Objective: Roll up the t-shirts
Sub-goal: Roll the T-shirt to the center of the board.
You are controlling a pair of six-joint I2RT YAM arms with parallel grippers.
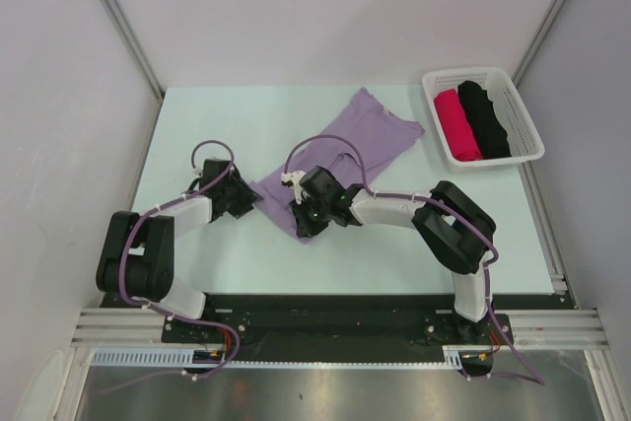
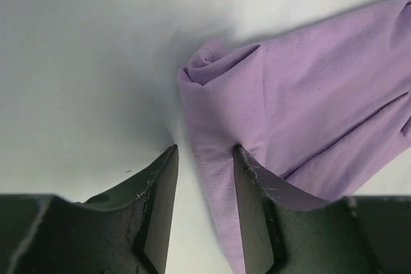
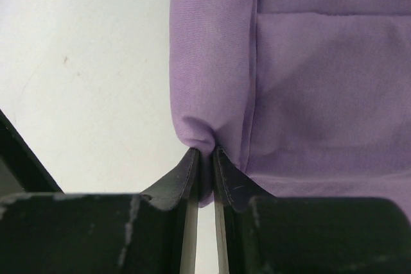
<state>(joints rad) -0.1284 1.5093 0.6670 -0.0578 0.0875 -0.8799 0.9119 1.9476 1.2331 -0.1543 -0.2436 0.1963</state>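
A lilac t-shirt point(image 1: 367, 135), folded into a long strip, lies diagonally on the table. Its near end has a small rolled corner point(image 2: 205, 68). My left gripper point(image 1: 252, 200) is open at that end. In the left wrist view point(image 2: 204, 158) the cloth's edge point(image 2: 308, 94) lies between its fingers, with one finger point(image 2: 252, 210) resting on the cloth. My right gripper point(image 1: 299, 219) is shut on a pinched fold of the shirt's near edge, seen in the right wrist view point(image 3: 205, 153) with the cloth point(image 3: 308, 94) spread beyond. A crimson-pink roll point(image 1: 456, 123) and a black roll point(image 1: 485, 117) lie in the basket.
A white slotted basket point(image 1: 533, 127) stands at the back right of the pale table point(image 1: 197, 125). White walls with metal posts enclose the left, right and back. The arm bases sit on a dark rail at the near edge.
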